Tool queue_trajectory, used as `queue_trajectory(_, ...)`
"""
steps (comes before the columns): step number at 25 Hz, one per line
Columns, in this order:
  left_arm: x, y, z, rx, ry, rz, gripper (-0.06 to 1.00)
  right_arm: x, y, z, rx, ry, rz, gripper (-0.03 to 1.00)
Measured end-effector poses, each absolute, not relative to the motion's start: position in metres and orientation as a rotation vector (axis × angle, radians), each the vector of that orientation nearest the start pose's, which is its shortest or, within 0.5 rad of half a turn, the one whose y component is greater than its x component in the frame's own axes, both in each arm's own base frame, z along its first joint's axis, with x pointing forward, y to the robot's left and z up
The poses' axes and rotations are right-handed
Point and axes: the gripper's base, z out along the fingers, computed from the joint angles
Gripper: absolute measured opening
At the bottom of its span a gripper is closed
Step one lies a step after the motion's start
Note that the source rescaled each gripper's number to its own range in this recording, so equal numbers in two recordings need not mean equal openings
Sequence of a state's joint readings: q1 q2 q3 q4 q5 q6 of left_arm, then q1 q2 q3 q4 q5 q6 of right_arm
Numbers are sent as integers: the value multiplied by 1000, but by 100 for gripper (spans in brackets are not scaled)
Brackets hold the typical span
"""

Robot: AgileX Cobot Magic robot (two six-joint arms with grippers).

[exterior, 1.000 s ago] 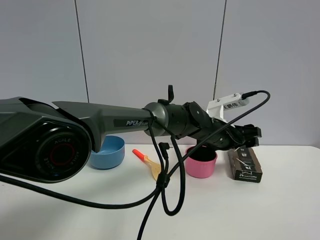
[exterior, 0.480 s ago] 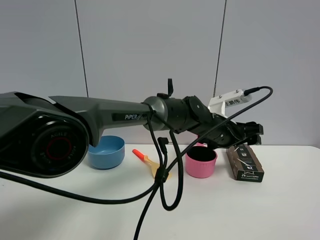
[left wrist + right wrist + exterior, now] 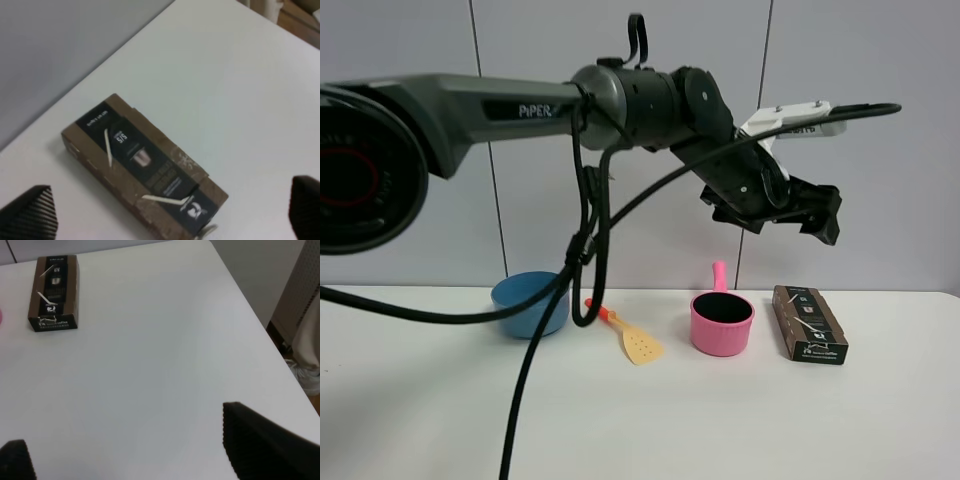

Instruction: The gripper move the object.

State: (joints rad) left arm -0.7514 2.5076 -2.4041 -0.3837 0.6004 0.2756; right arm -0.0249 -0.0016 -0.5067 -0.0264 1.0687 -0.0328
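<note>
The long dark brown box (image 3: 808, 323) with a black printed top lies flat on the white table at the right, just right of the pink pot. My left gripper (image 3: 802, 207) hangs high above it, open and empty. In the left wrist view the box (image 3: 142, 172) lies well below and between the spread fingertips (image 3: 29, 210) of the left gripper (image 3: 167, 217). In the right wrist view the box (image 3: 54, 292) lies far off, and my right gripper (image 3: 135, 452) is open and empty over bare table. The right gripper is not in the exterior view.
A pink pot (image 3: 722, 322) stands left of the box. A yellow spatula with an orange handle (image 3: 632, 338) and a blue bowl (image 3: 530, 303) lie further left. Black cables (image 3: 582, 270) hang from the left arm down to the table. The table's right edge (image 3: 250, 305) is near.
My left arm has risen from just above the box and pink pot to high over the table. The box has stayed in place on the table.
</note>
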Motion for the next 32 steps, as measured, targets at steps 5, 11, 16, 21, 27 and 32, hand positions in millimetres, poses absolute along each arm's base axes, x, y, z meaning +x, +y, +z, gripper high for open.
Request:
queue_trajectory(5, 402, -381, 272, 952, 2071, -568, 92, -6, -2, 278, -7, 2044, -68, 100)
queue_trajectory(11, 395, -344, 315, 999, 2157, -423, 99, -6, -2, 278, -7, 2044, -68, 100)
queue_trajectory(16, 388, -316, 336, 1036, 2236, -278, 100, -6, -2, 278, -7, 2044, -68, 100)
queue_trajectory(21, 376, -287, 376, 1002, 2214, -139, 100, -6, -2, 278, -7, 2044, -68, 100)
queue_trajectory(27, 361, -252, 421, 917, 2164, -105, 100, -6, -2, 278, -7, 2044, -68, 100)
queue_trajectory(32, 354, -207, 441, 811, 2196, -71, 100, -6, -2, 278, -7, 2044, -68, 100)
